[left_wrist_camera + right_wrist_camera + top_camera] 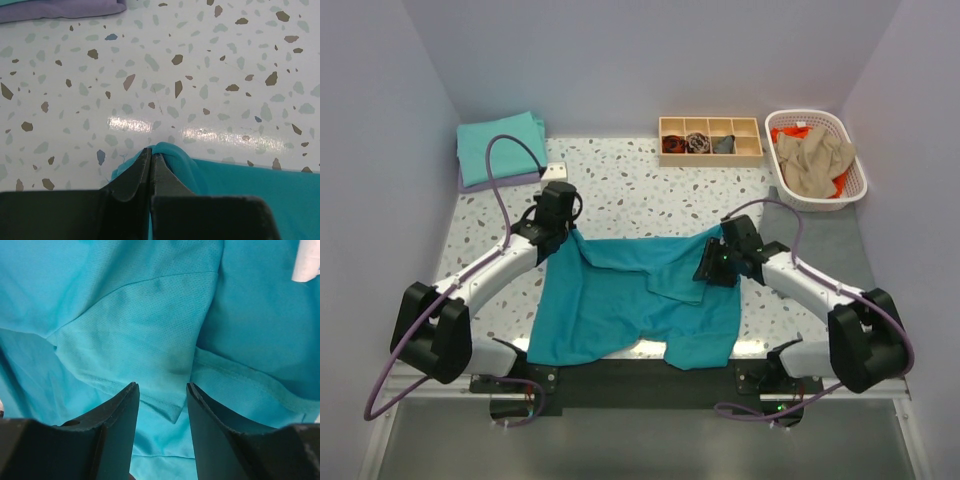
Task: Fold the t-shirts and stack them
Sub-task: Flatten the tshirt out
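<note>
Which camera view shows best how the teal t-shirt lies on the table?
The top external view: it shows nearly the whole teal t-shirt spread on the table. The left wrist view shows only a corner pinched in the left claw. The right wrist view shows only fabric and a sleeve hem under the open right claw.

- teal tee [630, 300]: deep teal, spread mostly flat w/ wrinkles on the table [640, 190], near the front edge. One sleeve flopped over its middle, far-left corner bunched up.
- aqua-green tee [500, 145]: folded neat, far-left corner, on top of the lavender tee [510, 181] (only its edge shows).
- tan tee [815, 160]: crumpled in the basket [857, 187] far right, over the orange tee [790, 131], barely visible.
</note>
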Robot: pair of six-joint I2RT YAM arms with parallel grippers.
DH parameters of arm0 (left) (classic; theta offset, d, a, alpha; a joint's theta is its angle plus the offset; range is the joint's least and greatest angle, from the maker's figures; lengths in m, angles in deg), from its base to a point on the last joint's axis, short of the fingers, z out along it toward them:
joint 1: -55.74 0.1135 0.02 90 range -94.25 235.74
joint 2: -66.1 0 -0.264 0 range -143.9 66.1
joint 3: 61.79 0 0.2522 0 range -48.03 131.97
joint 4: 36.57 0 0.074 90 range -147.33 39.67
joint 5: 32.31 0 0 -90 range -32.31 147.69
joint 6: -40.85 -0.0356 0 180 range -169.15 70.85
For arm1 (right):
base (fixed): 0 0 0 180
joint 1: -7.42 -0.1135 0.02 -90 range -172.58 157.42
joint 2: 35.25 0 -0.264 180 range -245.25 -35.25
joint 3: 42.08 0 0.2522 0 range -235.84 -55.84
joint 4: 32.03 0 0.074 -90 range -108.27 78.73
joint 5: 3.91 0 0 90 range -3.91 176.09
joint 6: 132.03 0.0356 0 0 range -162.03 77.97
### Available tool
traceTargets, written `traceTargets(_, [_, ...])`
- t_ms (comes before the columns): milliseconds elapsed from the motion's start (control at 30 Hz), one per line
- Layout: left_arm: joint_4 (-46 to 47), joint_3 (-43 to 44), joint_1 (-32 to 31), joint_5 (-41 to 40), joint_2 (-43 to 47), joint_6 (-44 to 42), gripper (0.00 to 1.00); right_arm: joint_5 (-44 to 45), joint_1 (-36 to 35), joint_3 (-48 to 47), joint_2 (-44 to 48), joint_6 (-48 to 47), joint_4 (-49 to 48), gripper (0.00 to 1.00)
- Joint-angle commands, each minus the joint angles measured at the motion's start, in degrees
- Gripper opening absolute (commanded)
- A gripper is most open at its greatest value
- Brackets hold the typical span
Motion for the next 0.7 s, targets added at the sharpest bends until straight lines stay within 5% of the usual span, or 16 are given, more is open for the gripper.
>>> traceTargets(0, [1.12,-0.02,0.30,-0.37,1.75,-0.21,0.00,3.13,-0.07,-0.49,3.41,-0.73,2.72,0.47])
traceTargets(533, [-0.20,0.06,0.30,-0.19,2.01,0.06,0.00,-0.74,-0.07,2.94,-2.83,0.15,-5.45,0.39])
traceTargets(667, [-0.47,0.06,0.30,-0.45,2.19,0.14,0.00,-2.84,-0.07,3.03,-3.45,-0.11,-7.56,0.17])
